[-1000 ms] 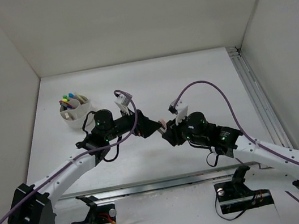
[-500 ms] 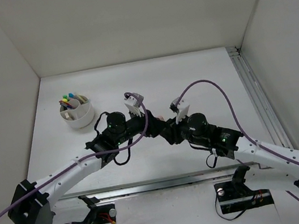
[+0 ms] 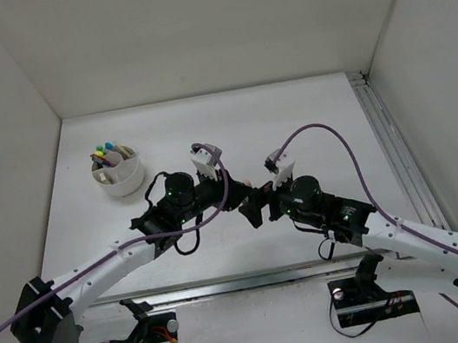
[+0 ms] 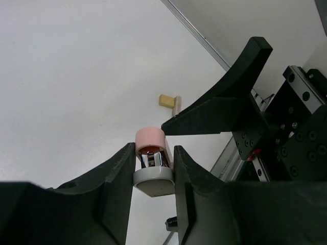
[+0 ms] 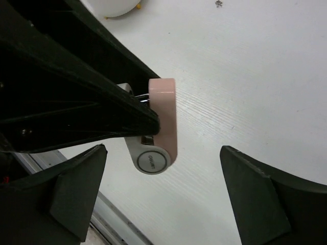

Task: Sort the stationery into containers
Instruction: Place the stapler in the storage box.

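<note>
Top external view showed the left claw (image 3: 244, 193) and right claw (image 3: 258, 211) meeting mid-table, well apart from the white tub (image 3: 130, 184); left wrist view showed the left claw pinching a pink-and-grey piece (image 4: 152, 161); right wrist view showed the right claw spread wide, its fingers (image 5: 76, 189) clear of that piece.

The black left fingers (image 4: 115, 189) cover both sides of the small rounded pink and grey plastic item (image 4: 150, 140); the bottom edge cuts them off. Behind it, a small tan block (image 4: 166, 100) and a pale stick (image 4: 178, 104) are too small to identify. In the right wrist view the top edge cuts the round white plastic tub (image 5: 115, 7), and the right fingers (image 5: 76, 189) are blurred.
</note>
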{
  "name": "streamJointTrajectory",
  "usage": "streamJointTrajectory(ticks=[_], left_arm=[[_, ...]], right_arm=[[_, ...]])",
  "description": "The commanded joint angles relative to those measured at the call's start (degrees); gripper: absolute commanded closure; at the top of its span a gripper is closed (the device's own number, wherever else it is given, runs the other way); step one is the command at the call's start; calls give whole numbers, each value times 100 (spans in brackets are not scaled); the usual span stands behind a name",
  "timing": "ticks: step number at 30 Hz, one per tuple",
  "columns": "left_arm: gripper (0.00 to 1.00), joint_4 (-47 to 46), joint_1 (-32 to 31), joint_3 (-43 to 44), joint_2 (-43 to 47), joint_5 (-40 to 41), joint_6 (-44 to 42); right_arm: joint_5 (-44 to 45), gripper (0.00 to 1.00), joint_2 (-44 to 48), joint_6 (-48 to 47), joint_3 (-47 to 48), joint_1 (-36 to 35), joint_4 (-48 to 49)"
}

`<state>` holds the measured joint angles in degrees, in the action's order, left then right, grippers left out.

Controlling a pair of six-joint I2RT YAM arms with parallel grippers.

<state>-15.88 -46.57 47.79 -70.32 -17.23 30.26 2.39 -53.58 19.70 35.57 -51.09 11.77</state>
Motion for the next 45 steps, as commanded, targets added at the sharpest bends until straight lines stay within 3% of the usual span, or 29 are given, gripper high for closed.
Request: streamJointTrajectory(ticks=[1, 5, 9, 14, 17, 20, 22, 26, 29, 34, 39, 40, 43, 45], left_arm=[[100, -13, -37, 310, 475, 361, -363], [100, 636, 454, 266, 835, 834, -547], [100, 964, 1350, 213, 1432, 1389, -687], [100, 990, 2432, 116, 1627, 1574, -1783], [100, 991, 3020, 3, 1574, 680, -3020], [100, 781, 3660, -191, 1610, 318, -4008], [100, 569, 4092, -270, 1522, 195, -4133], [100, 1173, 5181, 395, 865, -1218, -4247], [100, 1464, 5421, 626, 425, -1485, -4265], [100, 965, 5957, 573, 160, -862, -3213], [100, 279, 5957, 301, -7, 456, -1894], [100, 122, 5896, 284, -25, 1058, -1562], [100, -178, 5834, 222, -130, 1983, -1208], [100, -327, 5834, 187, -236, 2040, -1049]], right_arm=[[366, 2, -56, 139, 336, -24, 265], [762, 2, 128, 288, 284, -24, -7], [1315, 2, 383, 403, 170, -24, -245], [1562, 2, 524, 341, 134, -15, -544], [1694, 2, 463, 96, 178, -15, -623], [1747, 2, 375, -176, 292, -15, -702], [1826, 2, 322, -291, 388, -24, -711], [1887, 2, 59, -590, 582, 2, -790], [1949, 2, -64, -730, 705, -15, -825], [2037, 2, -82, -854, 776, 11, -896], [2090, 2, -82, -854, 811, 20, -905], [2081, 2, -100, -837, 802, 20, -905], [2063, 2, -74, -767, 793, 29, -913], [2090, 2, -47, -758, 758, 29, -922]])
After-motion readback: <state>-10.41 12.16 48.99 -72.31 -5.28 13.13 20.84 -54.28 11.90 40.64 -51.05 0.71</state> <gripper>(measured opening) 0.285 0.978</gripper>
